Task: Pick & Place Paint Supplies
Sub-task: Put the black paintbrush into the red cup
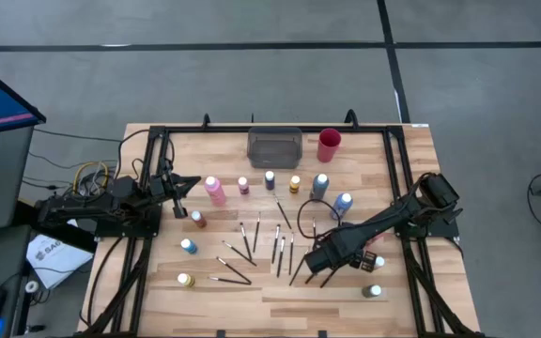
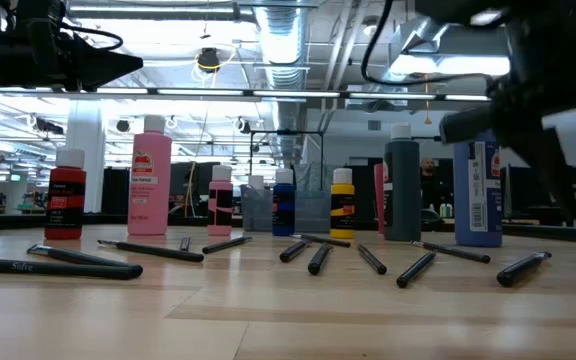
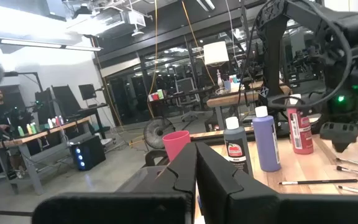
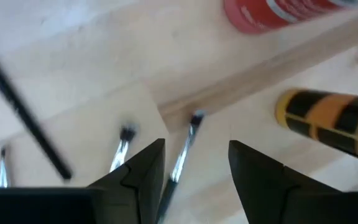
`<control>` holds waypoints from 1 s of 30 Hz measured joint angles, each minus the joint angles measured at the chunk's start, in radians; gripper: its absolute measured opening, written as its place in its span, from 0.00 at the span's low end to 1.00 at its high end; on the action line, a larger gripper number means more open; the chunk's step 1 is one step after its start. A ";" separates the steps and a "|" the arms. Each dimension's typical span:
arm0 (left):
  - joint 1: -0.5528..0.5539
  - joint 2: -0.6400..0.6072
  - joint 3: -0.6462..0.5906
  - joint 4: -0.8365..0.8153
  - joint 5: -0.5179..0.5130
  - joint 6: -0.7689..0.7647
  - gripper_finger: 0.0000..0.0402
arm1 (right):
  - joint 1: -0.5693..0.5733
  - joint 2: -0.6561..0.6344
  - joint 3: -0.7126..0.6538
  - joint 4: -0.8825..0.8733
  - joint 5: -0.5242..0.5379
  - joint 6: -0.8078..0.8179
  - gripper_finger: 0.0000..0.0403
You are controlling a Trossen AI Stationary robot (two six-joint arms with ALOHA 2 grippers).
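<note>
- The grey tray [image 1: 274, 147] at the far edge of the wooden table [image 1: 421, 300] is the landmark here; it looks to hold no paint supplies yet, so by my reading nothing has been put away.
- The red cup [image 1: 329, 145] stands just beside the tray and, as far as the overhead view shows, has no brushes in it.
- The paint bottles are all out on the table, on the near side of the tray: a pink bottle [image 1: 215, 191], a small pink one [image 1: 243, 186], a dark bottle [image 1: 270, 179], a yellow bottle [image 1: 295, 185] and two blue bottles [image 1: 320, 186] stand closest to it in a loose row.
- More bottles stand farther from the tray, toward the near corners, among them one with a green body [image 1: 374, 292].
- The brushes [image 1: 280, 246] lie scattered flat, well on the near side of the tray, between the two arms.
- The right gripper [image 1: 314, 274] is low over the brushes farthest from the tray; its jaws are parted and astride one thin brush [image 4: 180, 158], not yet clenched on it.
- The left gripper [image 1: 182, 187] waits off to the tray's left, beside the pink bottle, with its fingers [image 3: 211, 177] pressed together and grasping nothing.
- Judged from this, the task is at its start: one brush is about to be taken, and every bottle and brush remains to be moved.
</note>
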 joint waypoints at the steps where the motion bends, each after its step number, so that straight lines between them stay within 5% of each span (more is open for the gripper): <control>1: 0.000 0.000 0.000 0.000 0.000 0.000 0.01 | 0.005 0.003 0.009 -0.007 0.003 0.002 0.43; 30: 0.000 0.111 0.000 0.035 0.003 -0.019 0.01 | 0.015 0.209 0.081 -0.076 0.041 -0.007 0.33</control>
